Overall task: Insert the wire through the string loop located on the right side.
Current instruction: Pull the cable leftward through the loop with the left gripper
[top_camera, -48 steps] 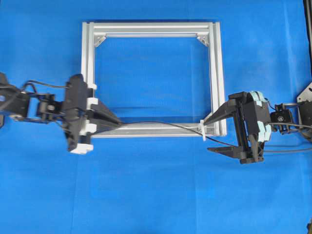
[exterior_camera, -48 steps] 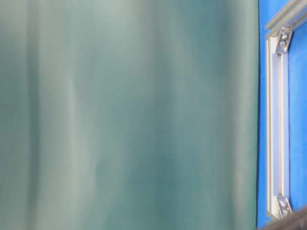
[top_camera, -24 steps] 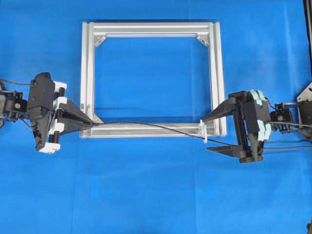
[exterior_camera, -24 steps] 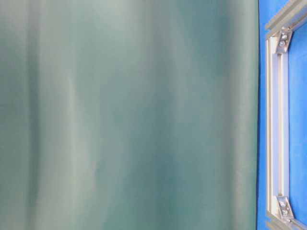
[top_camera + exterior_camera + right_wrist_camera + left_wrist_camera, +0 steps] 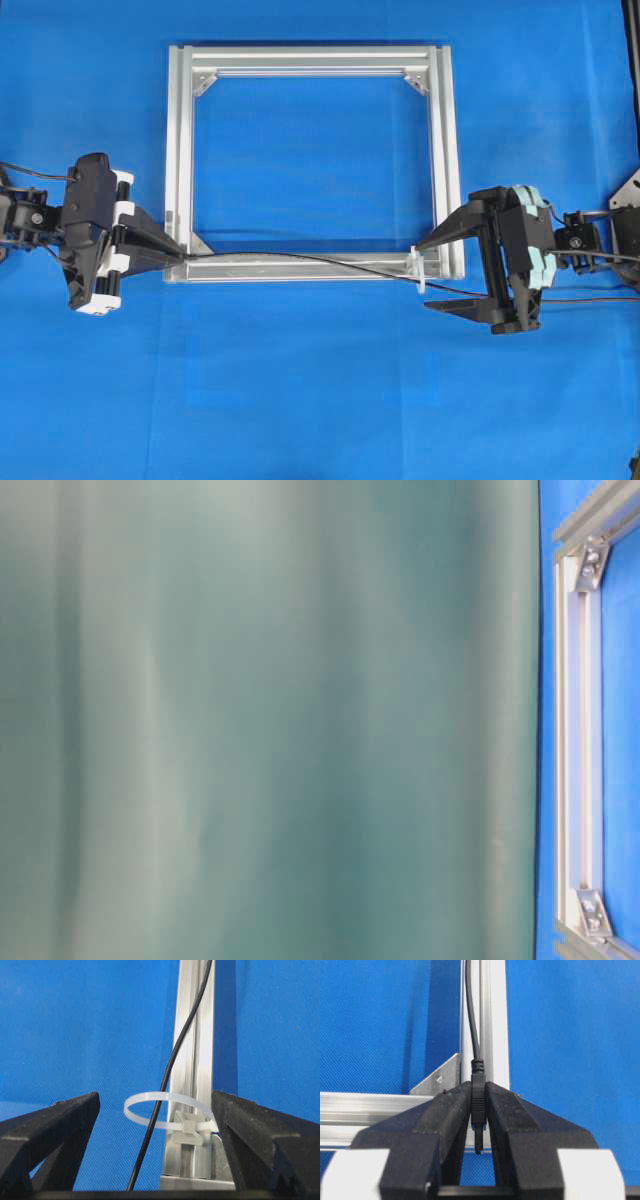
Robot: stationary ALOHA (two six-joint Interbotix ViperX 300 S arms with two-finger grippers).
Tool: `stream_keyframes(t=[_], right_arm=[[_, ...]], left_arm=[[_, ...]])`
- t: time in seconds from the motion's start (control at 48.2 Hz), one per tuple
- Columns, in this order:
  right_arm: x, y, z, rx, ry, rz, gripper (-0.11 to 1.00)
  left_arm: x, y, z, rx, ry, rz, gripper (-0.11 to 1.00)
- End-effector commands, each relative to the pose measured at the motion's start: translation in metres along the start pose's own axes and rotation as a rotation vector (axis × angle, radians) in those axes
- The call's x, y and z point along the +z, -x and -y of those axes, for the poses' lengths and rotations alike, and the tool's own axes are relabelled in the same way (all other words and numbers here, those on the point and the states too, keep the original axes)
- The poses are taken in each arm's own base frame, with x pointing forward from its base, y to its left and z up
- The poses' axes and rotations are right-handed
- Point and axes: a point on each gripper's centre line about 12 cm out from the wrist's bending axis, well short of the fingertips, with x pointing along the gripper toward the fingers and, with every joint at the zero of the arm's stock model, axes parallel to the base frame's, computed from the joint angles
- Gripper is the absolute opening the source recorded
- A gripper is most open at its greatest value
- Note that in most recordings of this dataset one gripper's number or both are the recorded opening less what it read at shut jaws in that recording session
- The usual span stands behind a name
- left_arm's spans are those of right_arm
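Observation:
The wire is a thin black cable lying along the near rail of the silver frame. My left gripper is at the frame's near left corner, shut on the wire's dark plug, whose tip points back between the fingers. The white string loop sits at the near right corner. In the right wrist view the wire passes through the string loop. My right gripper stands open around the loop, touching neither it nor the wire.
A blue cloth covers the table. The frame's rail shows at table level before a green curtain. Corner brackets sit inside the frame. Beyond the loop the wire trails off toward the right edge.
My left gripper has drawn back to the left with the plug, from over the near rail to the frame's left corner, pulling the wire straighter. The right gripper has held still.

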Motion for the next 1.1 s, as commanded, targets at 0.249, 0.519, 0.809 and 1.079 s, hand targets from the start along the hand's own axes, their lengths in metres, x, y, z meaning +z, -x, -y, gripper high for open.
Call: stream_keyframes(t=[0.249, 0.519, 0.809, 1.079], right_arm=[[0.009, 0.003, -0.002, 0.009, 0.0, 0.036, 0.91], [0.012, 0.005, -0.003, 0.012, -0.001, 0.046, 0.91], [0.034, 0.022, -0.008, 0.035, -0.01, 0.074, 0.91], [0.053, 0.042, -0.012, 0.059, -0.014, 0.128, 0.91]], left_arm=[[0.006, 0.0, 0.002, -0.007, -0.004, 0.022, 0.73], [0.011, 0.0, 0.002, -0.008, 0.003, 0.037, 0.83], [0.047, -0.001, 0.011, -0.03, -0.003, 0.111, 0.83], [0.066, -0.001, 0.016, -0.037, -0.002, 0.107, 0.83]])
